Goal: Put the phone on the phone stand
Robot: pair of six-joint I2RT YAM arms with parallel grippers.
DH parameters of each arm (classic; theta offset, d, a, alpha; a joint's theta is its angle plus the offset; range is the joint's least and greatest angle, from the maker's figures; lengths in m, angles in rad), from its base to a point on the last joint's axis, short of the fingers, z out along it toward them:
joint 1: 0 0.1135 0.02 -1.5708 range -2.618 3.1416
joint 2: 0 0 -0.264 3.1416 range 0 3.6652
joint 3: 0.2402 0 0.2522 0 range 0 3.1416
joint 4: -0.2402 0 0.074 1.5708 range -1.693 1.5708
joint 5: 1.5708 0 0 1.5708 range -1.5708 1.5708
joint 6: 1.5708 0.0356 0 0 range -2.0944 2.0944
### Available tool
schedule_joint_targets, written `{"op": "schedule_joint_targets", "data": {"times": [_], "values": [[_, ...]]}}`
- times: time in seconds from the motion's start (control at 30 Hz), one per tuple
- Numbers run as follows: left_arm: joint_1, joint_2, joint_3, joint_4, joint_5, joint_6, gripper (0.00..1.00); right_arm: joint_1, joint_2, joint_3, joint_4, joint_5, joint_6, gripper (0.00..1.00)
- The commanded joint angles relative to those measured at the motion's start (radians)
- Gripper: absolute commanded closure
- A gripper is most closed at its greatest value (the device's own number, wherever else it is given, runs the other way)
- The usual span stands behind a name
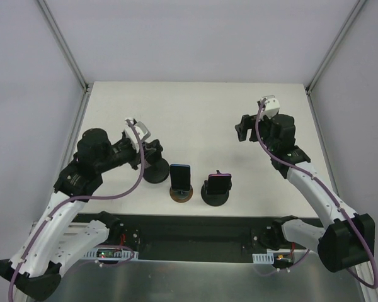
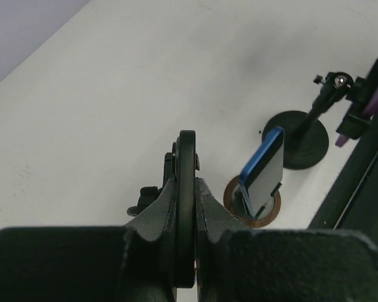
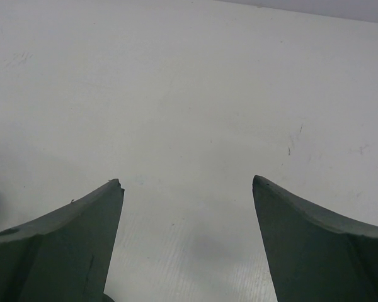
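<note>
We see the blue phone (image 1: 181,174) on the brown stand (image 1: 182,195), mid near edge of the table (image 1: 195,119). Its long axis is upright and leaning back, the screen facing the near edge. Our left claw (image 2: 186,181) is pinched nearly shut above the black stand (image 1: 155,173) just beside it, and a careless swing could topple the phone. Our right claw (image 3: 186,189) gapes wide, empty.

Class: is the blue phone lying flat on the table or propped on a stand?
Propped: the blue phone leans upright in the brown-ringed stand, its top edge well clear of the white table.
</note>
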Motion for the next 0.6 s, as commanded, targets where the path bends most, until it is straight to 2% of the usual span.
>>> {"op": "schedule_joint_targets", "data": {"times": [0.0,0.2,0.4,0.57], "values": [[-0.005,-0.131,-0.005,-0.059,0.056,0.062,1.0,-0.004,0.011,0.047,0.069,-0.071,-0.007,0.15],[-0.004,-0.174,0.007,-0.227,0.262,0.16,1.0,-0.004,0.002,0.041,0.089,-0.11,0.001,0.15],[-0.004,-0.156,0.036,-0.366,0.285,0.267,1.0,-0.002,-0.006,0.039,0.089,-0.124,-0.005,0.15],[-0.004,-0.104,0.054,-0.383,0.242,0.352,1.0,0.001,-0.007,0.032,0.102,-0.134,-0.01,0.15]]}}
